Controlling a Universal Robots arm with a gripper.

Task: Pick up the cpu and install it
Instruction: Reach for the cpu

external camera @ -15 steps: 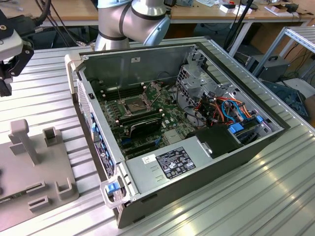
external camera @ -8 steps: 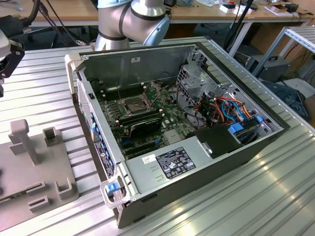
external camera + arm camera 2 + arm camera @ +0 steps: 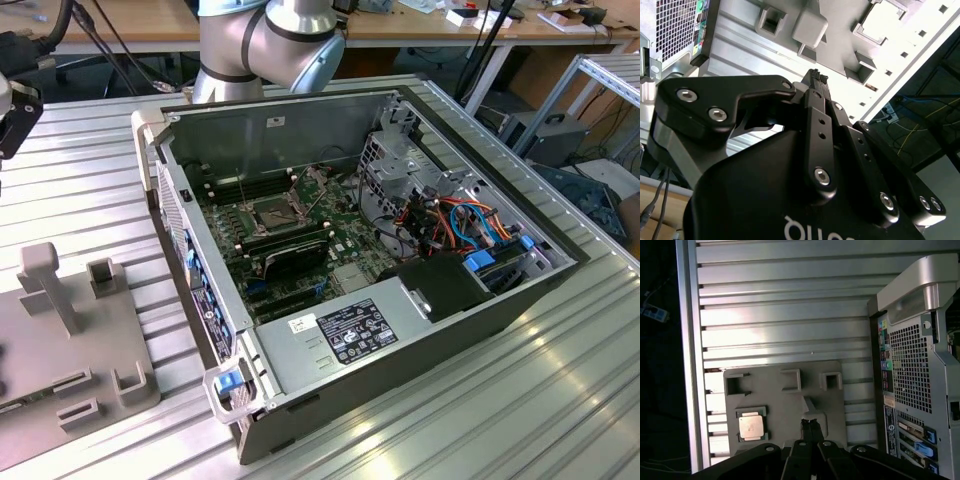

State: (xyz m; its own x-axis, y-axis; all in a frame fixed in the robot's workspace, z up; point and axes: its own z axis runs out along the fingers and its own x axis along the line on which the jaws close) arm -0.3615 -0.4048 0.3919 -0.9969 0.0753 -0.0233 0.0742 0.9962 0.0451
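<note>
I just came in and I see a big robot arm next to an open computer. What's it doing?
The robot arm has to put the cpu into the open computer. Right now the cpu lies in a pocket of the grey holder plate beside the computer. The gripper hangs above that plate, near the cpu, shut and holding nothing. The cpu is not picked up yet.

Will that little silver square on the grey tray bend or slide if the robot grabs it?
The cpu looks flat and metal-topped, so probably stiff and light. Its smooth top may be slippery. It sits in a recess of the grey holder, so a push likely won't slide it.
</note>
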